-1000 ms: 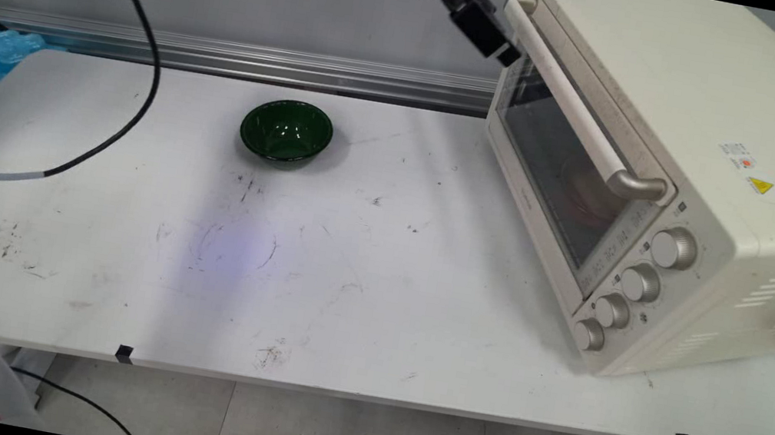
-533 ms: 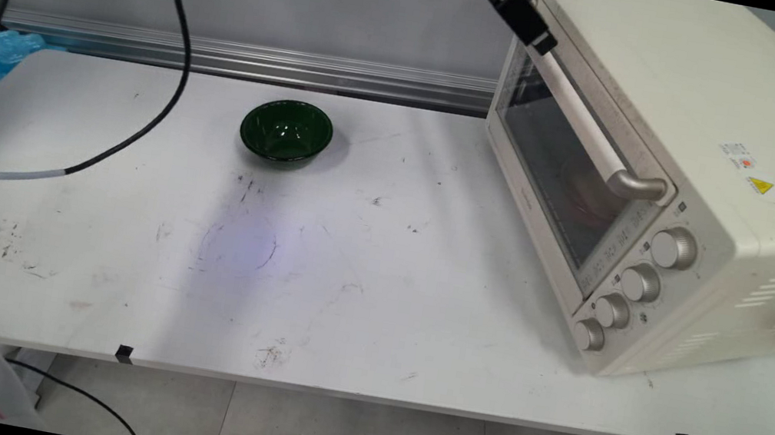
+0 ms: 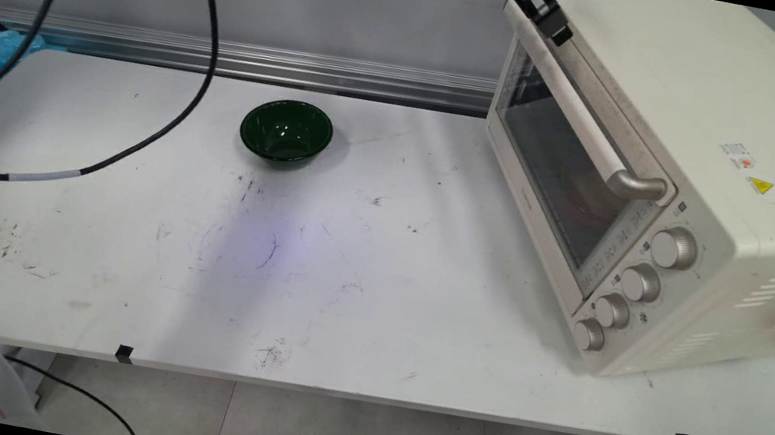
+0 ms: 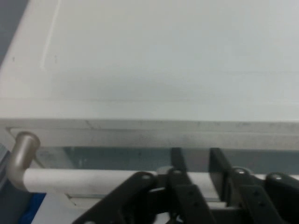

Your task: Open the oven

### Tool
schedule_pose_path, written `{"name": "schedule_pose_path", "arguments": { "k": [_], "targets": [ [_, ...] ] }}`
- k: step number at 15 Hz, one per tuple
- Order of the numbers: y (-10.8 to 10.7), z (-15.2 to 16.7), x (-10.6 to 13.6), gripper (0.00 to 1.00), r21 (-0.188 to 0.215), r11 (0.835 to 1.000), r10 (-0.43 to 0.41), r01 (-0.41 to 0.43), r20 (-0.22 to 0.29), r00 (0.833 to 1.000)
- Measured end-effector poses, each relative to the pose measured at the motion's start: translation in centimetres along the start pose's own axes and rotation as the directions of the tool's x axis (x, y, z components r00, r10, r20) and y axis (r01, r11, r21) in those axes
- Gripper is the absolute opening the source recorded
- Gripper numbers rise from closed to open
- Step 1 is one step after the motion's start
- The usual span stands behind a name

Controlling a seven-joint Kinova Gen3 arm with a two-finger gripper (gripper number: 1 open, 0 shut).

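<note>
The oven [image 3: 686, 101] stands at the right of the frame on the white table [image 3: 377, 286], turned at an angle. Its glass door [image 3: 557, 174] is closed, and its pale handle [image 3: 575, 115] runs from upper left to lower right. At the top edge we see the gripper [image 3: 554, 26] right at the upper end of that handle, by the door's top corner.

In the hand view, the two fingers [image 4: 177, 158] stand a little apart with a narrow gap and nothing held between them. They reach past the handle bar toward the strip of glass. We cannot tell whether they touch the bar or the door.

We judge the main risk to be contact so close to the handle's end. A push or pull there could let the fingers slide off the bar's metal post, or twist the door rather than load it squarely. Pressing further in could knock the fingertips against the glass. A hard sideways load might also shift the oven on the table.

The green bowl [image 3: 286, 130] and the hanging cables [image 3: 159, 135] sit well apart, at centre and left.
</note>
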Motion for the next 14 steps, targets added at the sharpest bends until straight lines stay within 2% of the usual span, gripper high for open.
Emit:
{"name": "schedule_pose_path", "arguments": {
  "k": [5,14],
  "targets": [
    [-0.1,1.8,0.6,0.00,0.022,1.000,-0.007,0.007,0.016,1.000],
    [-0.1,4.8,1.1,0.00,0.039,0.999,0.001,-0.003,0.059,0.998]
  ]
}}
